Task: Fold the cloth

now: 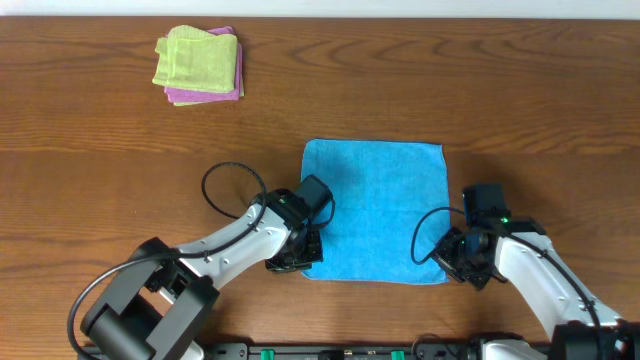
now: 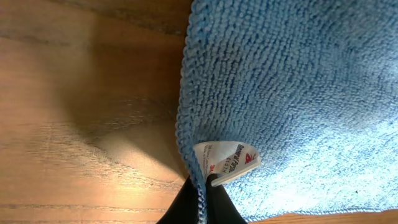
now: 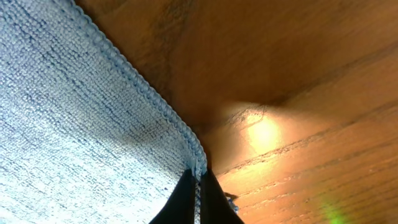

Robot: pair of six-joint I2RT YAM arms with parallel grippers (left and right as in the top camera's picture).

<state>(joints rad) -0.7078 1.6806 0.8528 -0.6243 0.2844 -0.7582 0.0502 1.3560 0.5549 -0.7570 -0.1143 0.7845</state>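
The sky-blue cloth (image 1: 375, 210) lies flat and unfolded in the middle of the wooden table. My left gripper (image 1: 303, 255) is at the cloth's near-left corner; in the left wrist view its black fingers (image 2: 186, 208) are shut on the hemmed edge of the cloth (image 2: 298, 93), beside a white care label (image 2: 227, 160). At the near-right corner sits my right gripper (image 1: 455, 262). The right wrist view shows that gripper (image 3: 198, 186) shut on the cloth's (image 3: 74, 124) stitched corner hem.
A light green folded cloth (image 1: 195, 60) sits on top of a pink one (image 1: 205, 96) at the far left of the table (image 1: 520, 90). Black cables loop beside both arms.
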